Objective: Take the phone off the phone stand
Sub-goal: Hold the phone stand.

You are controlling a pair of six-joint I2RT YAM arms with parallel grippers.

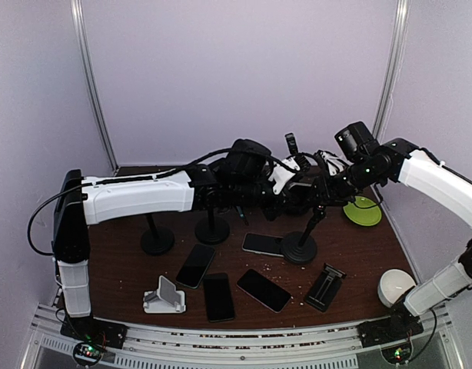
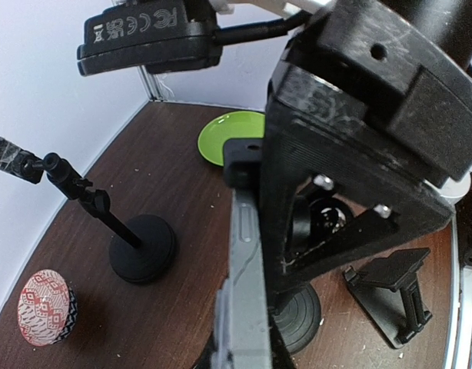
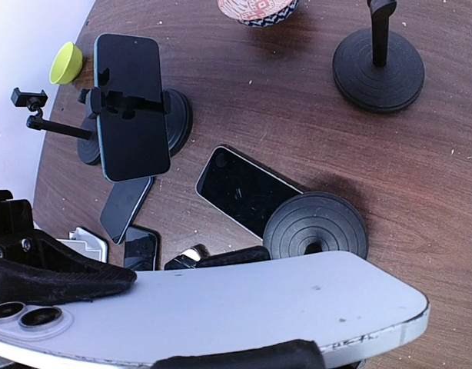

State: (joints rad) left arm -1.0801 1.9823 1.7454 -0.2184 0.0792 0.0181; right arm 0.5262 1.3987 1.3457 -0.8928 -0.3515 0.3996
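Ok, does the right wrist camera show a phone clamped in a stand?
Yes, a dark phone sits in a black stand's clamp.

Left arm [image 1: 136,196], right arm [image 1: 440,181] stretched inward, left pincer [image 1: 273,188] seemingly closed, right pincer [image 1: 317,183] clamped

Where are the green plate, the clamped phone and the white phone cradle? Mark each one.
green plate [image 2: 228,138], left wrist view, its flat centre.
clamped phone [image 3: 136,150], right wrist view, screen below the clamp.
white phone cradle [image 1: 155,305], top external view, its base.
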